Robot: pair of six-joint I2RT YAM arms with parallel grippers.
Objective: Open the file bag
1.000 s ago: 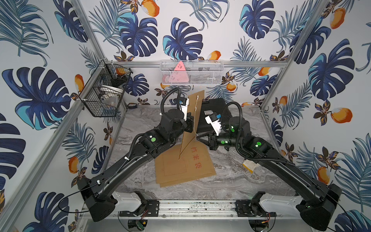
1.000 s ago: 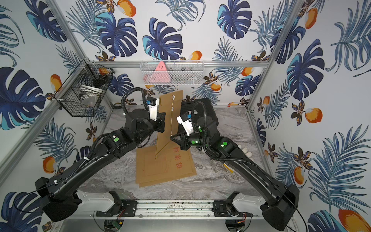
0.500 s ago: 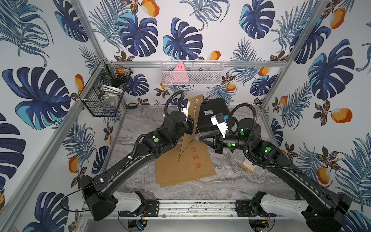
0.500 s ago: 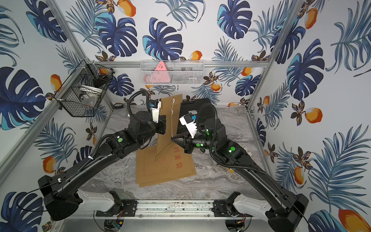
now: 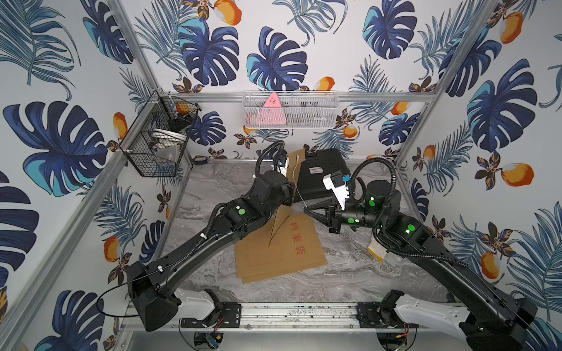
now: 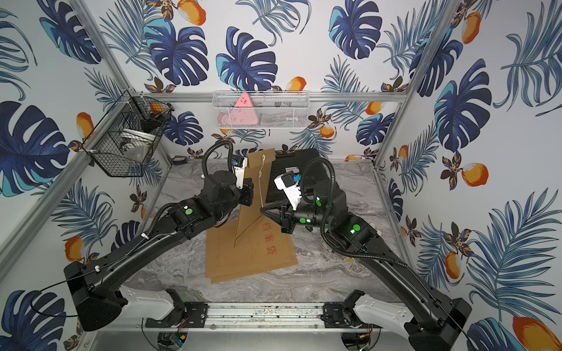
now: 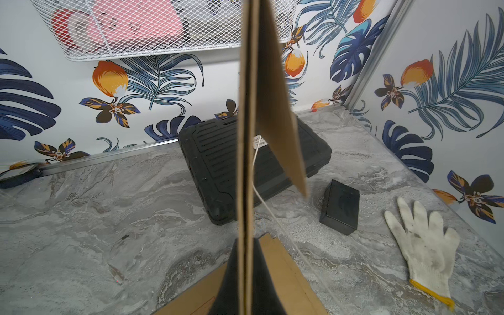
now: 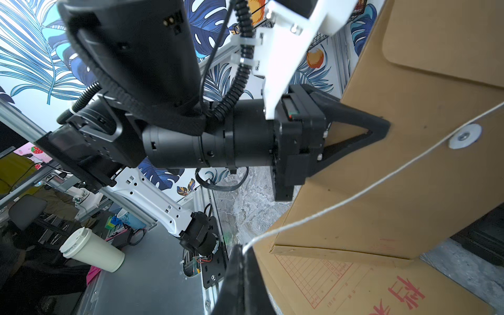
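1. Leaf-and-fruit wallpaper (image 5: 273,60) covers the walls around a grey marbled counter (image 5: 213,188); a black wire basket (image 5: 152,146) hangs on a side wall; a white mesh basket (image 5: 292,112) holding a pink triangular piece (image 5: 270,112) hangs on the back wall.
2. Near the middle of the counter a brown kraft-paper file bag (image 6: 249,212) is held up on edge and tilted; its lower corner hangs above a flat stack of brown file bags with red characters (image 6: 252,255); both top views show this.
3. The left end effector (image 6: 247,194) is clamped on one long edge of the upright bag; in the left wrist view that edge runs straight out from between its black fingers (image 7: 260,278).
4. The flap (image 7: 275,109) stands away from the bag's body in the left wrist view.
5. A thin white string (image 8: 354,196) runs in a nearly straight line from a round white button (image 8: 463,136) on the bag's face to the right end effector (image 8: 242,251); that end effector is closed on the string's free end and sits just beside the bag, apart from the paper.
6. Behind the bag lies a black ribbed plastic case (image 5: 322,176); a small black box (image 7: 341,210) lies near it; a white knitted glove with a yellow cuff (image 7: 422,245) lies on the counter on the right arm's side.
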